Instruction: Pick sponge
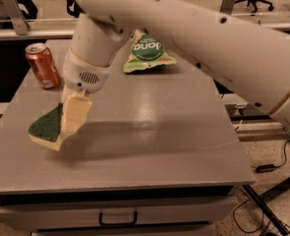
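The sponge has a dark green top over pale yellow foam. It hangs tilted at the table's left side, just above the grey tabletop, with a shadow under it. My gripper comes down from the big white arm and is shut on the sponge's right end. One pale yellow finger lies over the green top. The other finger is hidden behind the sponge.
A red soda can stands upright at the back left, close to the gripper. A green printed snack bag lies at the back middle. The table's left edge is just beside the sponge. A drawer handle sits below the front edge.
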Robot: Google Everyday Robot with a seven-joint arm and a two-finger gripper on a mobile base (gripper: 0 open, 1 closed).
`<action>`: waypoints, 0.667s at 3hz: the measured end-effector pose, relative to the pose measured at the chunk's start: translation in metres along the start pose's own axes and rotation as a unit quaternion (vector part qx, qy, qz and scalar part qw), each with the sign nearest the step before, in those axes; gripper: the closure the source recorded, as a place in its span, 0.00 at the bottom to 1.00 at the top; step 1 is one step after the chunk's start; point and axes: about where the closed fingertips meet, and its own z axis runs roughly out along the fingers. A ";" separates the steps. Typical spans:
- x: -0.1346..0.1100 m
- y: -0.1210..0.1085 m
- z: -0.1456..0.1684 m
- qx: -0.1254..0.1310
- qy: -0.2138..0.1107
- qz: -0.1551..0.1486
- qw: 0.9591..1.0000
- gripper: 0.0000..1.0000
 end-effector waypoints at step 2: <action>-0.005 0.017 -0.058 -0.015 -0.032 -0.025 0.999 1.00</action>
